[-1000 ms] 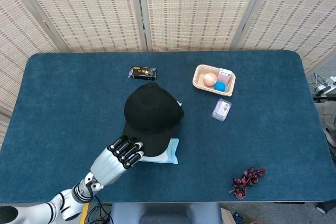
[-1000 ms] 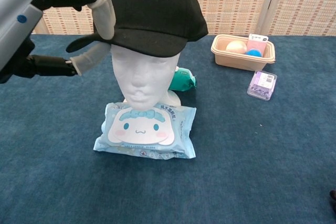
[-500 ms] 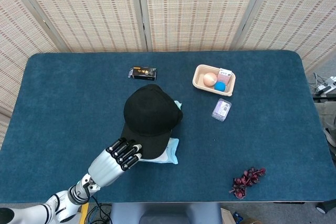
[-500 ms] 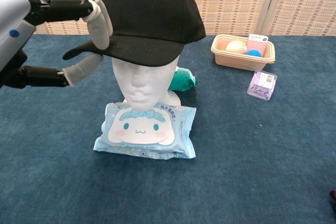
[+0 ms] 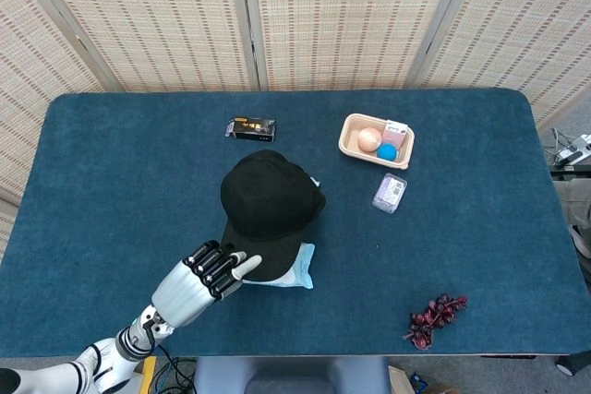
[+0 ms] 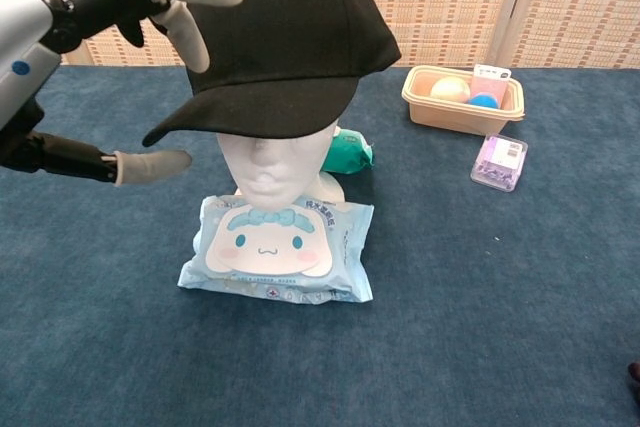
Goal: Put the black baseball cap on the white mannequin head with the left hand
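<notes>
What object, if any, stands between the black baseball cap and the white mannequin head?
Nothing visible does. The black baseball cap already sits on top of the white mannequin head, its brim over the face. The left hand is beside the brim with its fingers spread, no longer gripping it.

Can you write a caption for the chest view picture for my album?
Cap sits on the mannequin head, left hand open beside its brim.

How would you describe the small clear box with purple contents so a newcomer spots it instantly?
Start at the beige tray right of the mannequin head. Just in front of it lies the clear box, flat on the blue table. Only it is transparent with purple inside.
</notes>
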`<state>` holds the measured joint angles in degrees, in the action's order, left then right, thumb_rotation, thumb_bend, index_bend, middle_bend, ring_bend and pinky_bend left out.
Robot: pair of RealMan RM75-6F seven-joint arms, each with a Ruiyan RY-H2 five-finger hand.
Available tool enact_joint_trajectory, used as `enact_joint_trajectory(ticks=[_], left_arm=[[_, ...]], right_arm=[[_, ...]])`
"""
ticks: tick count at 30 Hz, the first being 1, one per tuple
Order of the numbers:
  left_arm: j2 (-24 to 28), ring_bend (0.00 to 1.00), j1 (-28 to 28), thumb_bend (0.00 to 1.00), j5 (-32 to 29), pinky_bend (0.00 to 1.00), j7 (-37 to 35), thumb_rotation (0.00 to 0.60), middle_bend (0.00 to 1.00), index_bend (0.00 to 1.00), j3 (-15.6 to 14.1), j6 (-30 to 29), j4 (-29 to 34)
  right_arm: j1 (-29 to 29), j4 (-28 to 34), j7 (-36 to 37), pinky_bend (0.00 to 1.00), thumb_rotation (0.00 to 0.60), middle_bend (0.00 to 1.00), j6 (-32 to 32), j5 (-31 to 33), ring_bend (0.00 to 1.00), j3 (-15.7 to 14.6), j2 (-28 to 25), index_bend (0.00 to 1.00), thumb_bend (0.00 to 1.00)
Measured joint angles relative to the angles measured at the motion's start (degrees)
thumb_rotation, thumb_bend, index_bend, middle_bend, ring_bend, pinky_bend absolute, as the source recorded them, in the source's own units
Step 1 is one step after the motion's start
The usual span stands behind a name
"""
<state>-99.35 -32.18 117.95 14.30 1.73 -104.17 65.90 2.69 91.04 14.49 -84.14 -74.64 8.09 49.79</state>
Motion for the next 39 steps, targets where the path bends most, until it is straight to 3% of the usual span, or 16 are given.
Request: enact_joint_trajectory(ticks=[22, 39], left_arm=[[5.88, 0.35, 5.08, 0.0, -1.68, 0.43, -0.89, 0.6, 0.38, 0.19, -2.44, -1.04, 1.92], [8.0, 0.35, 9.31, 0.0, -10.13, 0.43, -7.22, 0.6, 0.38, 0.27, -0.43, -1.7, -7.1]], right_arm=[[-0.08, 0.39, -0.98, 0.38, 0.6, 0.36, -0.02, -0.1, 0.31, -0.08, 0.14, 0.33, 0.1], [-0.32, 1.24, -2.83, 0.38, 0.6, 0.36, -0.11, -0.51, 0.31, -0.32, 0.4, 0.33, 0.1]])
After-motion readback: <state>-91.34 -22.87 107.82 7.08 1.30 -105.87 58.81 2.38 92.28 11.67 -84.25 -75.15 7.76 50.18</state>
